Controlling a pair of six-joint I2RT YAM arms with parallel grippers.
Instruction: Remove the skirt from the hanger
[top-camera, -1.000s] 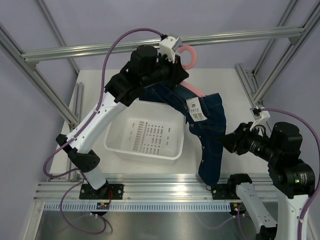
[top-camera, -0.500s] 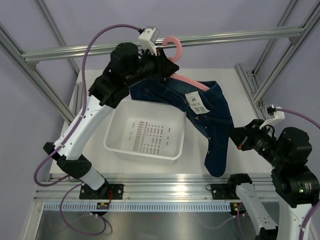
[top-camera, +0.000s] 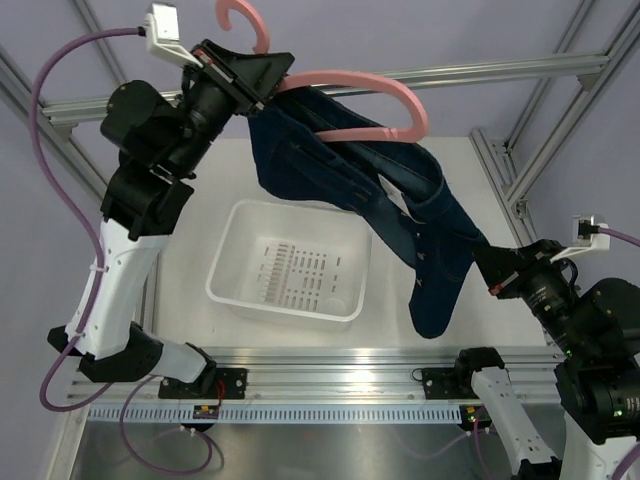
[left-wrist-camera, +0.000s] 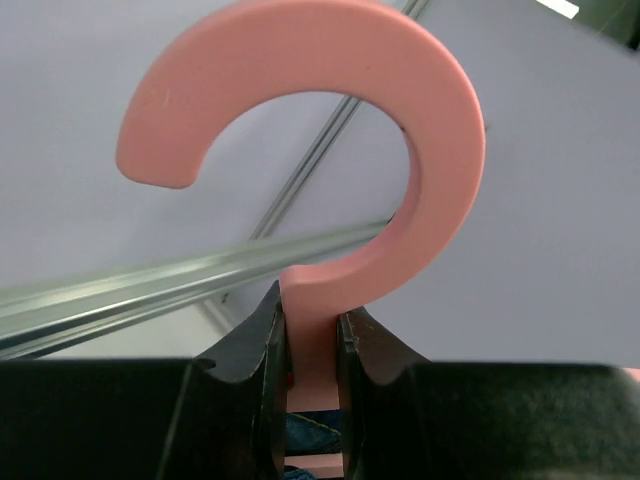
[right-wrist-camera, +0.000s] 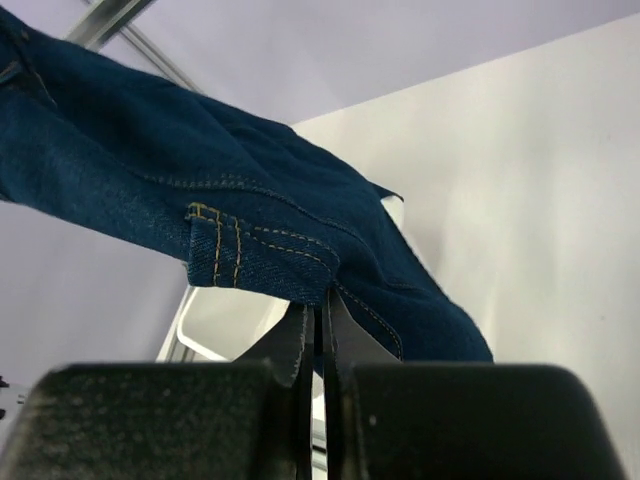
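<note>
Left claw (left-wrist-camera: 312, 335) clamps the hanger (top-camera: 395, 95) by its neck high above the desk (top-camera: 470, 175), right claw (right-wrist-camera: 322, 320) pinches the skirt (top-camera: 330, 170) draped over it, so we'd draw the denim steadily down and away, hanger held rigid.

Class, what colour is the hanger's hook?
The hook is light pink, clearest in the left wrist view.

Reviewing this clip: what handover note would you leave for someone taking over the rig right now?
Left gripper: shut on the hanger at its neck, holding it high.
Right gripper: shut on the edge of the skirt.
The skirt is draped over the hanger, its loose end right of the white bin in the top view.
Done: both grips set.
Left: pull the skirt off the hanger.
</note>
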